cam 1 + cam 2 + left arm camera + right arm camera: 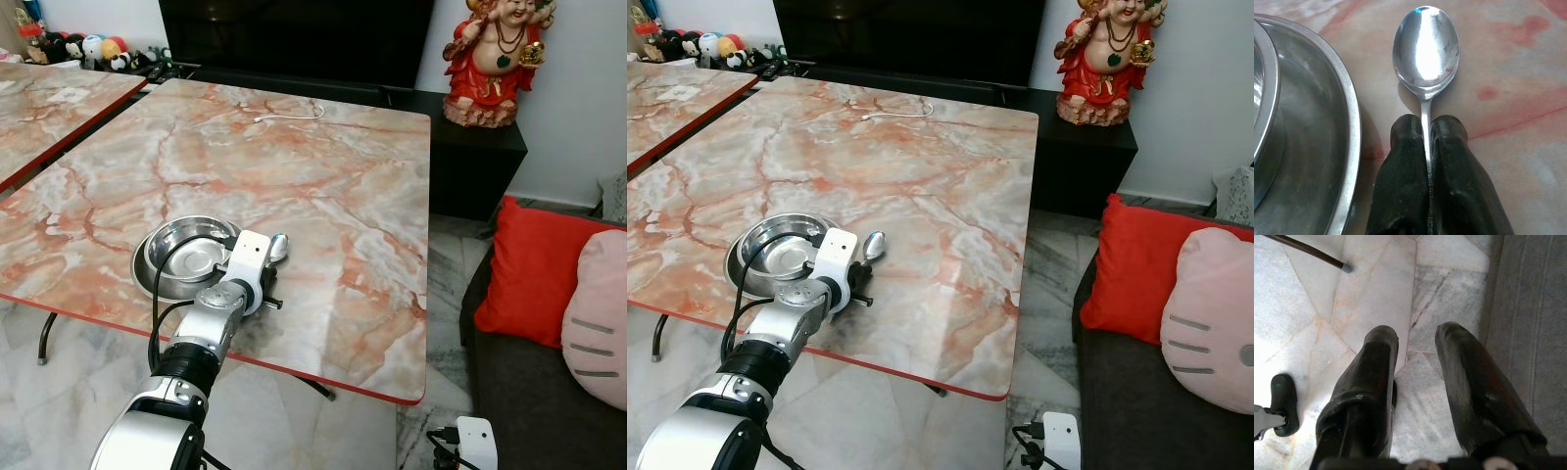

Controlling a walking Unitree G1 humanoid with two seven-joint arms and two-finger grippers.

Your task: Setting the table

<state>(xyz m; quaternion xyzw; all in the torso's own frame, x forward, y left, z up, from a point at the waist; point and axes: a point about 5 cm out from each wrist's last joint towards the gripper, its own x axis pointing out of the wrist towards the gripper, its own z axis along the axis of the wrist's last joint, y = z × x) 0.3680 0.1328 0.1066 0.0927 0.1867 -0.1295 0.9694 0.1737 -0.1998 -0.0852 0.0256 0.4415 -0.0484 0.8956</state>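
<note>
So the left gripper has its two black fingers pinched tight on the handle of a spoon, with the spoon's head sticking out past the fingertips and sitting low over the table, just beside the rim of the steel plate. There's a steel bowl sitting in that plate, and the whole set is near the table's front edge, on the robot's left side of it. My guess is it's about to lay the spoon down next to the plate. What could go wrong: the grip is on a thin, slick handle, so if the fingers let go while the spoon is tilted it could flip or skid, and if the wrist swings toward the plate the spoon head could clink the rim and shove the plate around. The front edge being close to the plate worries me too, since a spoon dropped on that side could slide right off onto the tile floor. On the far side of the plate there's loads of bare marble, with only a white cable way off near the back edge. The right gripper hangs idle over the floor beside the sofa, fingers spread apart, holding nothing.
</note>
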